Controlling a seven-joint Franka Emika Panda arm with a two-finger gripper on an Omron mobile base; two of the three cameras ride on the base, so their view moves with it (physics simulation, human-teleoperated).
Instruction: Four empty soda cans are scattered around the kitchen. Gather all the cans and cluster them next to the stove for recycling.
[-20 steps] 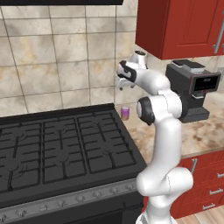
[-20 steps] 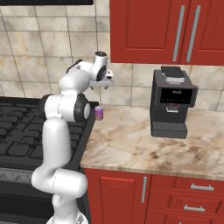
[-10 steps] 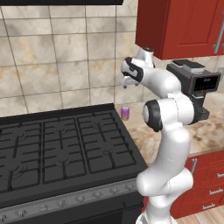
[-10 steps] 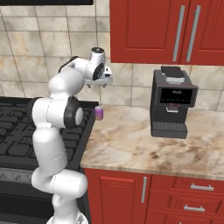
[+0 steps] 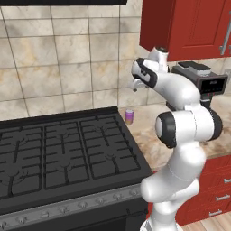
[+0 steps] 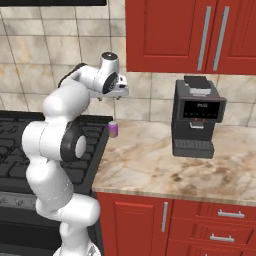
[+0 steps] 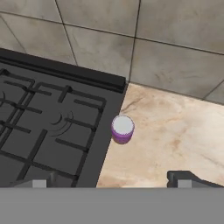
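Observation:
One purple soda can (image 5: pixel 129 116) with a silvery top stands upright on the beige counter, right beside the stove's (image 5: pixel 58 153) right edge near the back wall. The right base view shows the same soda can (image 6: pixel 113 129) next to the stove (image 6: pixel 15 145). My gripper (image 5: pixel 135 85) hangs high above it, open and empty, and it appears as the gripper (image 6: pixel 118 95) from the other side. Looking down from the hand, the soda can (image 7: pixel 122 128) sits between and ahead of my spread fingertips (image 7: pixel 183 179), just off the stove (image 7: pixel 43 122).
A dark boxy coffee machine (image 6: pixel 197 117) stands on the counter (image 6: pixel 145 165) to the right, under red wall cabinets (image 6: pixel 200 35). The tiled wall (image 7: pixel 144 26) rises just behind the can. Red drawers sit below the counter.
The arm's elbow has swung over to the right while the hand stayed high above the can, open. The can has not moved.

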